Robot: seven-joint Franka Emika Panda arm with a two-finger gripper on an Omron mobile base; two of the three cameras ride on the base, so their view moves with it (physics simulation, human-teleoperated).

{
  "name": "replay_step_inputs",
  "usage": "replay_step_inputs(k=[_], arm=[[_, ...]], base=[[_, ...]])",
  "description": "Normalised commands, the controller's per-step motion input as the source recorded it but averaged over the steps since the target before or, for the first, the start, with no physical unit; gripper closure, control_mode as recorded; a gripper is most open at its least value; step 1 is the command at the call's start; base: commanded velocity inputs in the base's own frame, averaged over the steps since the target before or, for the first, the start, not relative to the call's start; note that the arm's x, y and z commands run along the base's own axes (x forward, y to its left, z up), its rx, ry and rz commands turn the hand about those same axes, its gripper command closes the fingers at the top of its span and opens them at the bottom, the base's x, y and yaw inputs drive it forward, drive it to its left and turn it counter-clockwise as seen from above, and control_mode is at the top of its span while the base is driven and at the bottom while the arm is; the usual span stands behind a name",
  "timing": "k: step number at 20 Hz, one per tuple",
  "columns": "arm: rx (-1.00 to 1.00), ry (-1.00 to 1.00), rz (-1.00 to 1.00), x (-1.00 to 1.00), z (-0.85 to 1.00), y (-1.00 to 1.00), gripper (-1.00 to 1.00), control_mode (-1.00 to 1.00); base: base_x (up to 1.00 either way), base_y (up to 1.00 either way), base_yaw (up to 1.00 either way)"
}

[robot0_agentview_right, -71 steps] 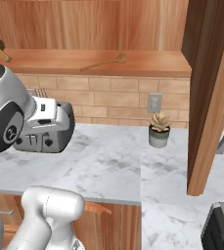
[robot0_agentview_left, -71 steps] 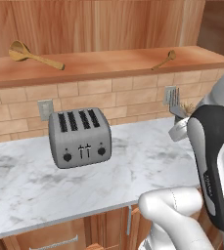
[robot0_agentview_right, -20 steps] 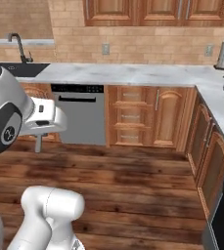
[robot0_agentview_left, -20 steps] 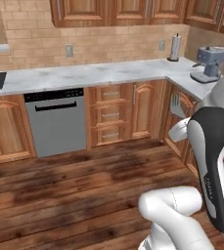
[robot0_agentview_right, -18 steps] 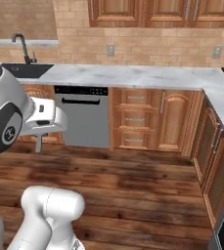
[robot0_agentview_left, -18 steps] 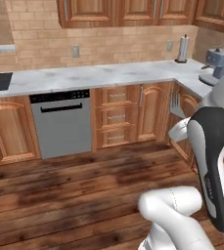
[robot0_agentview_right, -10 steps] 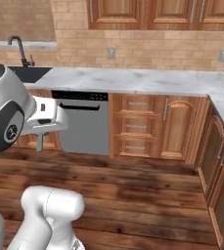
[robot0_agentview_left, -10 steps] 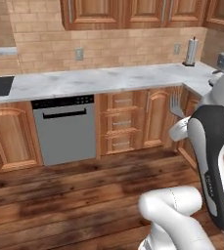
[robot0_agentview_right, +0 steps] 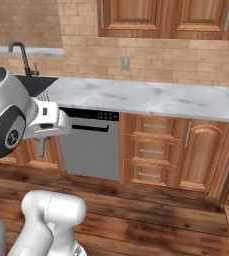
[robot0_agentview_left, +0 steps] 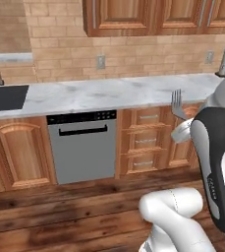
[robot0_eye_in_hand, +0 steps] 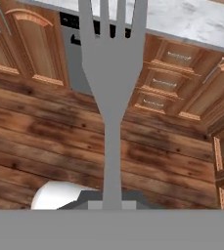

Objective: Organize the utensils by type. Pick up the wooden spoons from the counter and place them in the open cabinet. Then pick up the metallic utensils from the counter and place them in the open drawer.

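One fork (robot0_eye_in_hand: 111, 73) is held upright, clamped at its handle between the two fingers of the gripper (robot0_eye_in_hand: 111, 195), its four tines rising beyond the fingertips. One counter (robot0_agentview_left: 114, 91) and one dishwasher (robot0_agentview_left: 83, 145) are seen farther off.

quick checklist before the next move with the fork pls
1. Fork in the grip: ok. The fork stands straight out of the gripper, jaws shut on its handle.
2. Fork clear of obstacles: ok. In the left base view the fork is held up in open air in front of the counter, touching nothing.
3. Open drawer in sight: not ok. The drawers beside the dishwasher are all closed.
4. Path over the floor: ok. The wooden floor ahead is bare.
5. Other metallic utensil located: cannot tell. No spoon shows on the counter stretch in view.
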Motion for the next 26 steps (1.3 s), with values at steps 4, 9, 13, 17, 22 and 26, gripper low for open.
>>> replay_step_inputs(k=[4,9,13,17,22,26], arm=[[0.00,0.00,0.00,0.00,0.00,0.00,1.00,1.00],[0.00,0.00,0.00,0.00,0.00,0.00,1.00,1.00],[0.00,0.00,0.00,0.00,0.00,0.00,1.00,1.00],[0.00,0.00,0.00,0.00,0.00,0.00,1.00,1.00],[0.00,0.00,0.00,0.00,0.00,0.00,1.00,1.00],[0.00,0.00,0.00,0.00,0.00,0.00,1.00,1.00]], base=[[0.44,0.71,0.13],[0.00,0.83,0.08],[0.01,1.00,0.00],[0.00,1.00,0.00],[0.00,0.93,0.00],[-0.41,0.68,0.00]])
